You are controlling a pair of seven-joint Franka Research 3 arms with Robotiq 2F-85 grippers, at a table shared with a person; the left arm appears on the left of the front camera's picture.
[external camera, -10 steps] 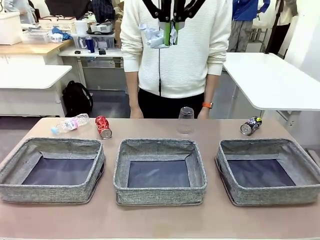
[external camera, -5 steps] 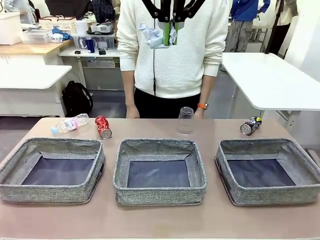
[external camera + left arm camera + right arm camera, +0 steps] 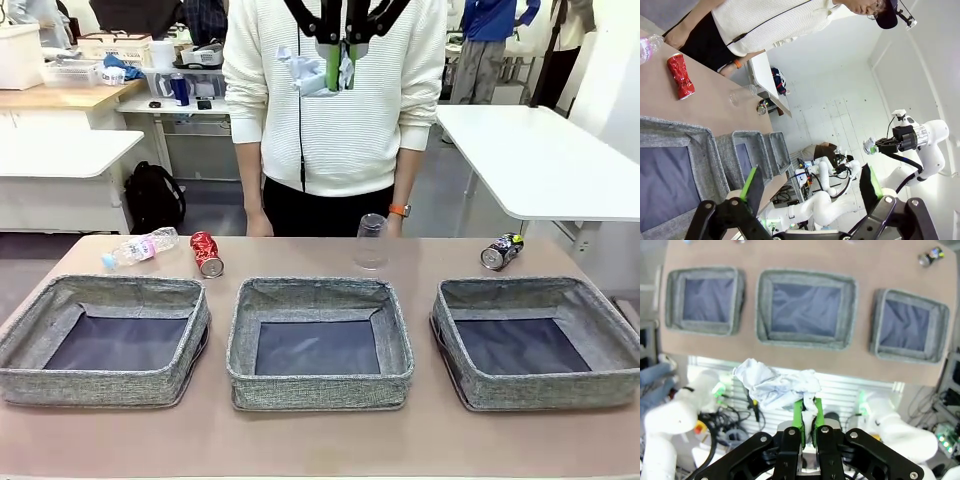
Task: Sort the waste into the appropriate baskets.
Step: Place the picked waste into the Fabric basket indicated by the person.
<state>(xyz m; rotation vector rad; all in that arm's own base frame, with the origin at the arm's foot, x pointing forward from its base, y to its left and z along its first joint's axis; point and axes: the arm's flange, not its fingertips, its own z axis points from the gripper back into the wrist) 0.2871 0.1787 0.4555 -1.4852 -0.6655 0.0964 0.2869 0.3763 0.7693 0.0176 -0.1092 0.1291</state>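
Observation:
My right gripper (image 3: 340, 62) hangs high above the table's middle, shut on a crumpled white scrap (image 3: 308, 72). In the right wrist view the scrap (image 3: 775, 382) bulges out left of the closed gripper (image 3: 807, 409), with the three grey baskets (image 3: 805, 277) far below. Along the far table edge lie a clear bottle (image 3: 140, 247), a crushed red can (image 3: 206, 253), an upside-down clear cup (image 3: 371, 240) and a dark can (image 3: 501, 251). The left (image 3: 60, 300), middle (image 3: 245, 350) and right (image 3: 600, 310) baskets hold nothing. My left gripper (image 3: 810, 185) stands open in the air, holding nothing.
A person in a white sweater (image 3: 335, 110) stands at the far edge, hands (image 3: 258, 225) low behind the table. White tables stand to the left (image 3: 60, 150) and right (image 3: 540, 160) beyond. Bare tabletop (image 3: 320, 440) runs in front of the baskets.
The person has shifted slightly to the left. Both grippers and the waste on the table stay where they were.

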